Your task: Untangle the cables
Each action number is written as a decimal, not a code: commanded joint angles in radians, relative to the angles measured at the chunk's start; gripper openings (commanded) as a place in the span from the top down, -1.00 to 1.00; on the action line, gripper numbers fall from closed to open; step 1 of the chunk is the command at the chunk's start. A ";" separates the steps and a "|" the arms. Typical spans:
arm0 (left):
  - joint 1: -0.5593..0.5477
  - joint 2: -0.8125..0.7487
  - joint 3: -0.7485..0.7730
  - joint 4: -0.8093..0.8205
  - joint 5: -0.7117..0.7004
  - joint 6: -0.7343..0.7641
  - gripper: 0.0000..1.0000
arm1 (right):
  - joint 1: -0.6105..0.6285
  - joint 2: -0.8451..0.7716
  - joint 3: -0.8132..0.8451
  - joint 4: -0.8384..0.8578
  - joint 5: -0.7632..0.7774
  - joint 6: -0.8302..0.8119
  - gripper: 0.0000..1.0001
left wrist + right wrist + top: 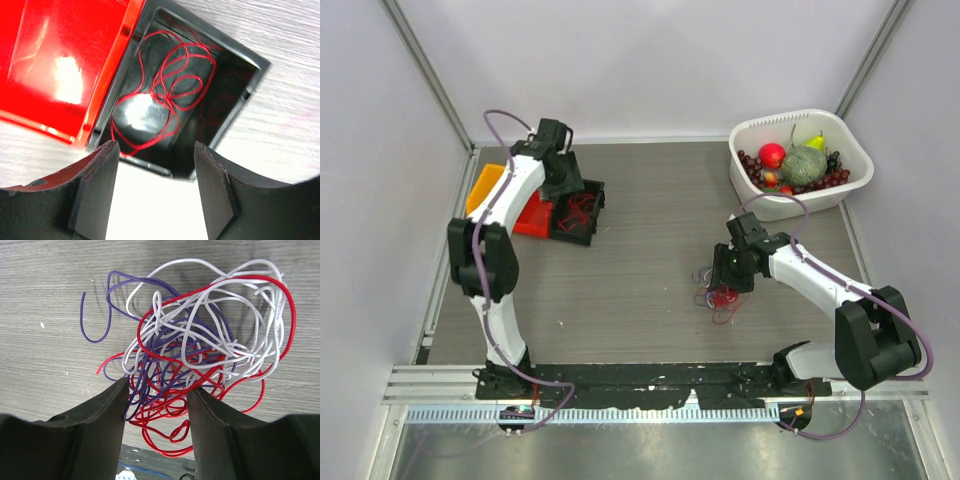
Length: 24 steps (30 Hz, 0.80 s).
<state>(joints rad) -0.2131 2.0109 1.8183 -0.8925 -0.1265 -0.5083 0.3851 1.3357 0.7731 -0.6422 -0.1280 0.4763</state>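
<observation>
Both tools apart, one wire in a bin.
Left tool [155,150] gapes above a red wire [176,93] in the black bin [235,105]; right tool [156,390] gapes over the cables [200,340], tangled on the counter [50,290].

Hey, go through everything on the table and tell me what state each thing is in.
Left gripper, open, above black bin.
Right gripper, open, over tangle.
Tangle, knotted, on table.
Red wire, loose in black bin.
Red bin, looks empty.
Basket, holds fruit.
</observation>
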 commanded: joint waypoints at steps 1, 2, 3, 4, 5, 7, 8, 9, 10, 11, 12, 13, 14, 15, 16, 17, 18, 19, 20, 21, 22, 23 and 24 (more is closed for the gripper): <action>0.006 -0.262 -0.126 0.018 0.086 -0.002 -0.34 | 0.006 0.006 0.071 -0.011 0.060 -0.031 -0.09; 0.004 -0.314 -0.186 0.050 0.120 -0.012 -0.38 | 0.006 0.008 0.083 -0.010 0.077 -0.042 -0.10; 0.006 -0.374 -0.244 0.090 0.178 -0.018 -0.42 | 0.006 0.014 0.086 -0.013 0.103 -0.044 -0.10; 0.006 -0.429 -0.313 0.124 0.224 -0.032 -0.43 | 0.003 0.016 0.095 -0.011 0.122 -0.045 -0.10; 0.006 -0.472 -0.377 0.145 0.288 -0.051 -0.45 | 0.005 0.029 0.103 -0.013 0.160 -0.044 -0.10; -0.002 -0.549 -0.492 0.168 0.407 -0.096 -0.47 | 0.005 0.061 0.104 -0.007 0.150 -0.041 -0.10; -0.018 -0.598 -0.548 0.178 0.436 -0.116 -0.51 | 0.006 0.077 0.100 0.005 0.108 -0.033 -0.10; -0.046 -0.651 -0.612 0.190 0.442 -0.137 -0.54 | 0.008 0.101 0.092 0.031 0.094 -0.027 -0.10; -0.075 -0.702 -0.673 0.204 0.438 -0.157 -0.54 | 0.015 0.118 0.086 0.045 0.073 -0.019 -0.10; -0.116 -0.763 -0.726 0.220 0.426 -0.182 -0.54 | 0.026 0.146 0.087 0.064 0.070 -0.015 -0.09; -0.153 -0.818 -0.787 0.246 0.415 -0.214 -0.54 | 0.059 0.157 0.092 0.070 0.070 -0.018 -0.09; -0.195 -0.877 -0.838 0.276 0.407 -0.243 -0.54 | 0.086 0.180 0.110 0.078 0.073 -0.010 -0.09; -0.230 -0.930 -0.893 0.300 0.404 -0.278 -0.54 | 0.137 0.203 0.123 0.075 0.071 -0.007 -0.09; -0.258 -0.980 -0.934 0.326 0.404 -0.304 -0.54 | 0.164 0.213 0.152 0.075 0.065 0.005 -0.09; -0.288 -1.010 -0.974 0.342 0.403 -0.321 -0.53 | 0.219 0.233 0.167 0.079 0.045 0.016 -0.09; -0.305 -1.029 -1.010 0.352 0.403 -0.331 -0.51 | 0.245 0.241 0.184 0.087 0.028 0.039 -0.09; -0.316 -1.035 -1.021 0.352 0.404 -0.329 -0.50 | 0.302 0.255 0.192 0.117 -0.004 0.053 -0.09; -0.321 -1.037 -1.031 0.351 0.406 -0.323 -0.50 | 0.326 0.257 0.199 0.133 -0.021 0.080 -0.09; -0.322 -1.032 -1.037 0.337 0.407 -0.314 -0.50 | 0.371 0.260 0.204 0.160 -0.042 0.099 -0.09; -0.322 -1.028 -1.039 0.336 0.413 -0.306 -0.50 | 0.403 0.257 0.207 0.177 -0.053 0.119 -0.10; -0.324 -1.016 -1.042 0.339 0.421 -0.299 -0.50 | 0.412 0.244 0.206 0.205 -0.064 0.127 -0.10; -0.324 -0.999 -1.044 0.343 0.426 -0.291 -0.50 | 0.423 0.234 0.197 0.213 -0.067 0.136 -0.10; -0.324 -0.971 -1.039 0.342 0.427 -0.282 -0.50 | 0.420 0.209 0.192 0.217 -0.067 0.140 -0.10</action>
<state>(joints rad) -0.5323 0.9874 0.7834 -0.6239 0.2718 -0.7925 0.7795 1.5990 0.9466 -0.5049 -0.1410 0.5453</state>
